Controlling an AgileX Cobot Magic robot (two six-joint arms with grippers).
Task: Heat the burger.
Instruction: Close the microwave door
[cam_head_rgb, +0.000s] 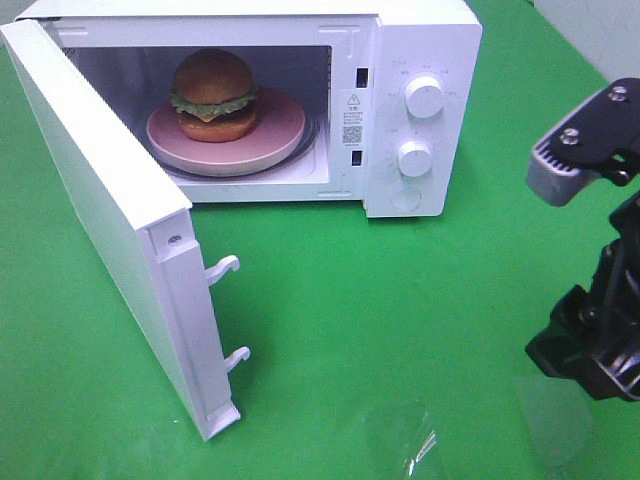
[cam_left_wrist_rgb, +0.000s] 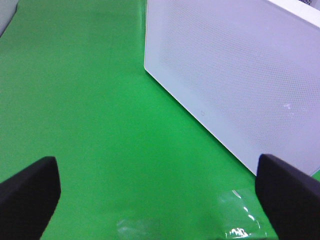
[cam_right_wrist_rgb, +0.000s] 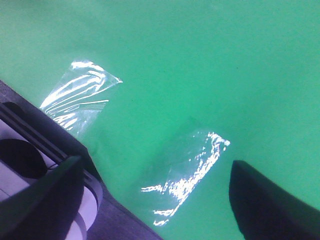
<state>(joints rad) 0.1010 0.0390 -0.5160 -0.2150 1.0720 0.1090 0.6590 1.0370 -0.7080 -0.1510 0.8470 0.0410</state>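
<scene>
Burger on plate inside microwave, door open. Prob. light, soft, stacked; squashes easily, so grab plate rim. L gripper & R gripper: jaws wide, empty.

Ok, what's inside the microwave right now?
The burger sits on a pink plate inside the microwave, whose door is open. The plate hides most of the floor beneath it, and the burger covers the plate's middle.
</scene>
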